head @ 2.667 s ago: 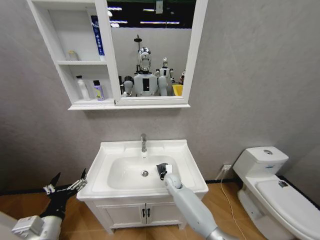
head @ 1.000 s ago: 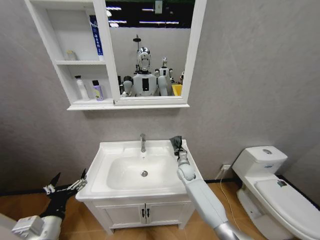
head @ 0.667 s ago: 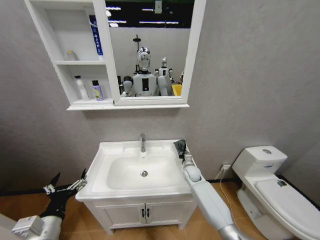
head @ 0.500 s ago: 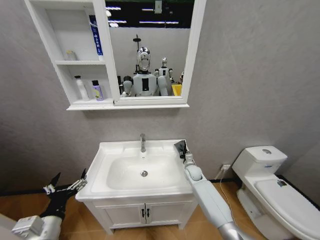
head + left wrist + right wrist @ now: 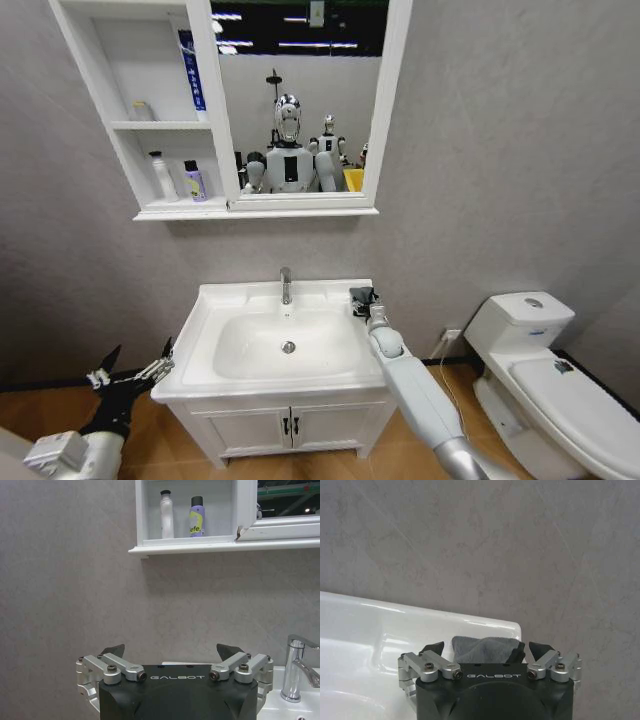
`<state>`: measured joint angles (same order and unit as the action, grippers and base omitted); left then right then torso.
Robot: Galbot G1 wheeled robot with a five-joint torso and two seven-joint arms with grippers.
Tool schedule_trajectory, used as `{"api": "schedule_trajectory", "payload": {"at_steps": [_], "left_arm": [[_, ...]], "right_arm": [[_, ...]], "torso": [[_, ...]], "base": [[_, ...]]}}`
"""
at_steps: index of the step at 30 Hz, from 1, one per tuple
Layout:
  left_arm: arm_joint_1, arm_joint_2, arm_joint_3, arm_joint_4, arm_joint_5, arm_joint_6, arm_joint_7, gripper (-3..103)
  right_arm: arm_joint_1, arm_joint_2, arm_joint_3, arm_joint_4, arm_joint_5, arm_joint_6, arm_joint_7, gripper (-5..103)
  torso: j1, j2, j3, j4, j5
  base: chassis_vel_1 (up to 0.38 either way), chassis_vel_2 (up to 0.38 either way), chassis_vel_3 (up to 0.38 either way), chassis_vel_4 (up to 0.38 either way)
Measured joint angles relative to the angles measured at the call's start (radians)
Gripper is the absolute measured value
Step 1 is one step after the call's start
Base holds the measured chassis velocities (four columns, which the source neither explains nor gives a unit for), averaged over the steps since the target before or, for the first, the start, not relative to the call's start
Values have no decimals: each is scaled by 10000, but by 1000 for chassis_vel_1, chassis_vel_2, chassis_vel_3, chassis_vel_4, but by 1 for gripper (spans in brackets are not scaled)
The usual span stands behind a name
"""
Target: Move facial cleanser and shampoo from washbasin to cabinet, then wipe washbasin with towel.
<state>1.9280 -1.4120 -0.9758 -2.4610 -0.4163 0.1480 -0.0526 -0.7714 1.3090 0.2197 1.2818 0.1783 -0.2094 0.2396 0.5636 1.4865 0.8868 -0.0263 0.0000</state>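
The dark grey towel (image 5: 357, 295) lies on the back right corner of the white washbasin (image 5: 230, 300). My right gripper (image 5: 364, 300) is right over it. In the right wrist view the towel (image 5: 477, 649) sits on the washbasin rim (image 5: 395, 625), between the spread fingers of the open right gripper (image 5: 486, 651). My left gripper (image 5: 131, 371) hangs open, low and to the left of the washbasin. The cabinet (image 5: 128, 125) holds a white bottle (image 5: 159, 175) and a purple bottle (image 5: 194, 181) on its lowest shelf. I cannot tell which is the cleanser or the shampoo.
A chrome tap (image 5: 286, 284) stands at the washbasin's back. A mirror (image 5: 300, 100) adjoins the cabinet. A blue tube (image 5: 191, 70) leans in the top shelf. A white toilet (image 5: 545, 375) stands to the right, and a two-door vanity (image 5: 290, 425) sits under the washbasin.
My right gripper carried the towel from the right side of the bowl to the back right corner. It rose from the bowl up to the rim. The left arm has not moved.
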Motion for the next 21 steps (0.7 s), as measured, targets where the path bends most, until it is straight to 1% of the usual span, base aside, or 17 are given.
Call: {"api": "schedule_trajectory", "payload": {"at_steps": [2,6,7,9,10,14,15,17,18,20,21], "left_arm": [[0,0,0,0,0,0,0,100],[0,0,0,0,0,0,0,100],[0,0,0,0,0,0,0,100],[0,0,0,0,0,0,0,100],[0,0,0,0,0,0,0,100],[0,0,1,0,0,0,1,100],[0,0,1,0,0,0,1,100],[0,0,0,0,0,0,-1,100],[0,0,0,0,0,0,-1,100],[0,0,0,0,0,-1,0,100],[0,0,0,0,0,-1,0,100]], "right_arm": [[-149,-43,37,426,-221,29,132,100],[-478,-154,111,1085,-448,28,302,100],[-810,-253,169,1616,-490,-9,431,100],[-1330,-422,279,2510,-400,-189,585,100],[-1330,-422,279,2510,-400,-189,585,100],[-2489,-700,538,4632,83,-787,847,100],[-2489,-700,538,4632,83,-787,847,100],[-3119,-742,736,5512,199,-1021,958,100],[-3119,-742,736,5512,199,-1021,958,100],[-3971,-814,1122,6470,319,-1270,1048,100],[-3971,-814,1122,6470,319,-1270,1048,100]], "torso": [[0,1,0,0,0],[0,0,0,0,-1],[0,0,0,0,0],[0,1,0,-1,0],[0,1,0,-1,0],[0,1,-1,-2,0],[0,1,-1,-2,0],[-1,1,-1,0,-1],[-1,1,-1,0,-1],[-1,1,-1,-1,1],[-1,1,-1,-1,1]], "base": [[0,0,0,0],[0,0,0,0],[0,0,0,0],[0,0,0,0],[0,0,0,0],[0,0,0,0],[0,0,0,0],[0,0,0,0],[0,0,0,0],[0,0,0,0],[0,0,0,0]]}}
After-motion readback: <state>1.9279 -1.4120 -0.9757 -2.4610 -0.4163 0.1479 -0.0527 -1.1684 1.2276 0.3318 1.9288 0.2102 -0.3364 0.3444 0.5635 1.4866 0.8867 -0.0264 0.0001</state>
